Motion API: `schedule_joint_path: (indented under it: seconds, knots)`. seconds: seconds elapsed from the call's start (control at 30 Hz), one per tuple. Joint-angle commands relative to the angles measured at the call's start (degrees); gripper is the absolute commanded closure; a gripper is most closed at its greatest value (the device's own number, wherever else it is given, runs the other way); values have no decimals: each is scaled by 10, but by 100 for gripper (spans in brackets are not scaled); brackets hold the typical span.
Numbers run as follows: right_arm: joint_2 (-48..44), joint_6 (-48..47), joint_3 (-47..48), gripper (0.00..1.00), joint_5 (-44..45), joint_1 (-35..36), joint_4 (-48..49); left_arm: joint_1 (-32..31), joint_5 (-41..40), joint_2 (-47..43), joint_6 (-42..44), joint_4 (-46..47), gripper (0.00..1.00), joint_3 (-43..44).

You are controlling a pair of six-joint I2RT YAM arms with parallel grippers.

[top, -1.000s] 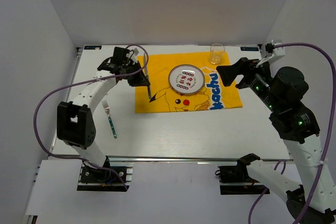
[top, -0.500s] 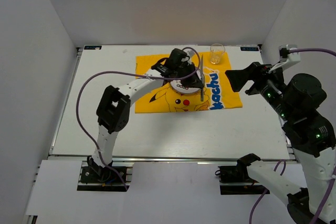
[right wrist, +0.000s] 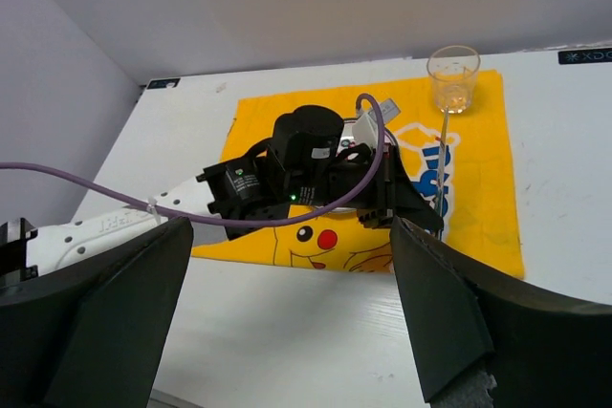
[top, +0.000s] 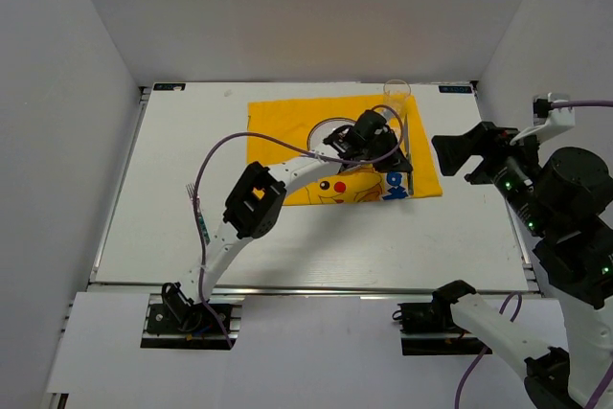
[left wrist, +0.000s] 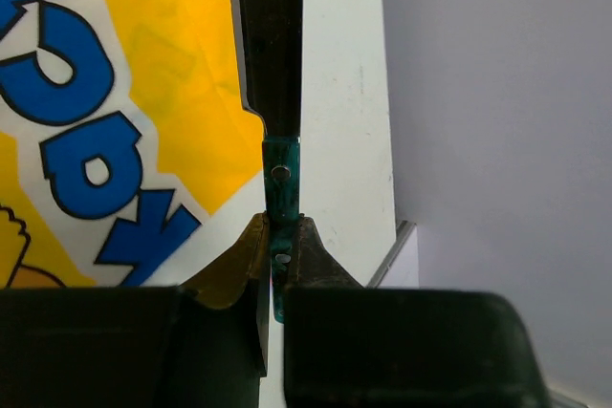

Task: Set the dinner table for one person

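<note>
Left wrist view: the left gripper (left wrist: 277, 241) is clamping the knife (left wrist: 273, 93) by its green handle, jaws nearly together. Thin, stiff, light and probably slick, the knife is best pinched across that handle. Past the fingertips the blade is reaching along the yellow cloth (left wrist: 143, 74) edge, with the dinner table (left wrist: 344, 93) lying beneath. The right gripper (right wrist: 287, 308) is hanging wide apart, holding nothing.

L arm (top: 302, 171) lies across cloth (top: 278, 120) w/ glass (top: 397, 95) just beyond; open tabletop (top: 383, 237) in front & rt.
</note>
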Motion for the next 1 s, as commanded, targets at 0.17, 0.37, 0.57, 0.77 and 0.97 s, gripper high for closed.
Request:
schedule_joint_path:
  seconds: [0.17, 0.37, 0.57, 0.77, 0.97]
  knots:
    - [-18, -31, 15, 11, 26, 2, -22, -3, -27, 31, -28, 72, 100, 40]
    - [-34, -34, -10, 11, 25, 3, -19, -3, -33, 59, -39, 101, 100, 46]
    - [-41, -37, -23, 11, 16, 3, -15, -3, -44, 70, -40, 108, 100, 49]
    - [-48, -37, -37, 11, 13, 3, -12, 3, -44, 84, -31, 98, 100, 51]
    - [-48, -40, -37, 11, 14, 3, -11, 3, -44, 97, -25, 98, 100, 53]
